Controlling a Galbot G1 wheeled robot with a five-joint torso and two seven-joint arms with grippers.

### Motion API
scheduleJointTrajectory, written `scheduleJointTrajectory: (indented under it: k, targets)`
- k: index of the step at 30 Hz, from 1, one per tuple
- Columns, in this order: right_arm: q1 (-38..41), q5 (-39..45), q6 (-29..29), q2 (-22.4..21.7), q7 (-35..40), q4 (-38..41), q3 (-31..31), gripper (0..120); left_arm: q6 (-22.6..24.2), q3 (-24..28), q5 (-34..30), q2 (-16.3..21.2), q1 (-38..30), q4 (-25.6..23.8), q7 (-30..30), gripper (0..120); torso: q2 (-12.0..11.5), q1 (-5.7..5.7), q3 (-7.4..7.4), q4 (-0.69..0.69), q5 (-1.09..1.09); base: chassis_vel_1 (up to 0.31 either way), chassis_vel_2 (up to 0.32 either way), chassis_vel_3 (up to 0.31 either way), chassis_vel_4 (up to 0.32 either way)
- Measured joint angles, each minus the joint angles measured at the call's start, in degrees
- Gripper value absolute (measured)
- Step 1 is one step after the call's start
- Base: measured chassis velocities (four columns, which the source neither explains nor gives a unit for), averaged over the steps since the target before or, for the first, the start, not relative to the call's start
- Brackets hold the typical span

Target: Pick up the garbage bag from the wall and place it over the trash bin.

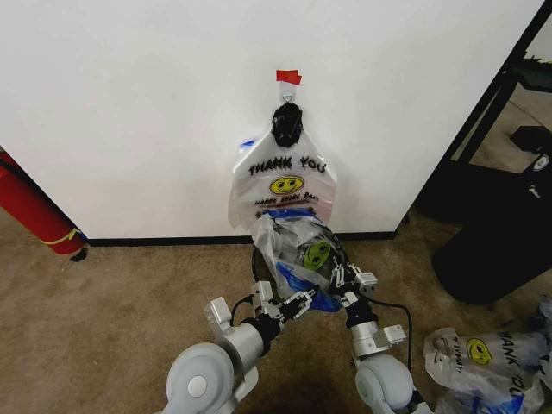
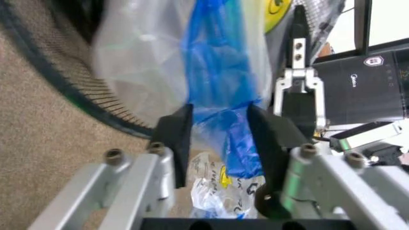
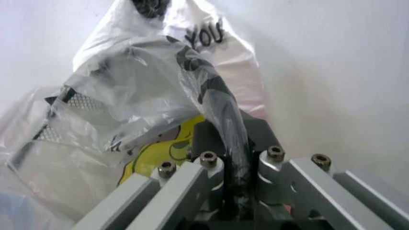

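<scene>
Both grippers are at the bag (image 1: 302, 259) low before the wall (image 1: 129, 103): left gripper (image 1: 289, 306) closing on its blue handle, right gripper (image 1: 342, 280) clamped on a dark twisted fold. Its plastic drapes over the bin (image 3: 64, 103). Another bag hangs above on the wall (image 1: 280, 185); others lie far right on brown carpet (image 1: 103, 310).

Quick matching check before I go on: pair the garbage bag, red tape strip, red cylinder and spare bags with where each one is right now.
Things:
1. garbage bag
2. red tape strip
3. red cylinder
4. spare bags

Places:
A. on the carpet at the robot's right
B. on the wall, above the hanging bag
C. gripped by the right gripper, with the left gripper closing on it, at the trash bin
D. leaning by the wall, far left

Pairs: 1-C, 2-B, 3-D, 4-A
</scene>
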Motion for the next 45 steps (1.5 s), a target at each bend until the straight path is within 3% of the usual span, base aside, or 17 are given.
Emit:
scheduleJointTrajectory:
  k: [3, 4, 10, 22, 27, 31, 38, 45]
  targets:
    - [0.0, 0.1, 0.0, -0.1, 0.0, 0.4, 0.4, 1, 0.0, -0.2, 0.2, 0.4, 0.2, -0.2, -0.1, 27, 0.0, 0.00, 0.00, 0.00, 0.00, 0.000, 0.000, 0.000, 0.000]
    - [0.0, 0.1, -0.1, -0.2, 0.0, 0.5, 0.7, 1, 0.0, -0.3, 0.3, 0.7, 0.4, -0.3, -0.1, 17, 0.0, 0.00, 0.00, 0.00, 0.00, 0.000, 0.000, 0.000, 0.000]
    - [-0.2, 0.3, 0.0, -0.2, 0.0, 1.0, 1.1, 1, 0.1, -0.3, 1.1, 0.8, 0.5, -0.2, -0.1, 0, 0.0, 0.00, 0.00, 0.00, 0.00, 0.000, 0.000, 0.000, 0.000]
    - [0.0, 0.4, 0.5, 0.7, 0.1, 0.6, 1.7, 1, -0.2, -0.2, 3.7, 1.4, 2.7, -1.9, 2.8, 0, 0.0, 0.00, 0.00, 0.00, 0.00, 0.000, 0.000, 0.000, 0.000]
    - [1.4, 6.8, 0.2, 0.9, 1.9, -0.9, 2.9, 1, -5.9, -0.7, 11.3, 3.7, 6.3, -4.1, 4.0, 0, 0.0, 0.00, 0.00, 0.00, 0.00, 0.000, 0.000, 0.000, 0.000]
    - [1.7, 11.1, -0.5, 1.0, 3.3, -1.0, 2.9, 1, -7.5, -1.0, 14.9, 4.0, 7.9, -4.2, 2.8, 0, 0.0, 0.00, 0.00, 0.01, 0.00, 0.000, 0.000, 0.000, 0.000]
    - [0.8, 19.1, -2.8, 0.8, 6.0, 1.1, 1.7, 1, -11.2, -0.6, 23.1, 2.4, 9.3, 0.1, 0.5, 0, 0.0, 0.00, 0.00, 0.00, -0.01, 0.000, 0.000, 0.000, 0.000]
    - [0.2, 26.7, -3.2, 1.3, 6.3, 3.0, 0.4, 1, -10.3, 0.6, 25.4, 1.7, 10.0, 2.2, -0.5, 0, 0.0, 0.00, 0.00, 0.00, -0.01, 0.000, 0.000, 0.000, 0.000]
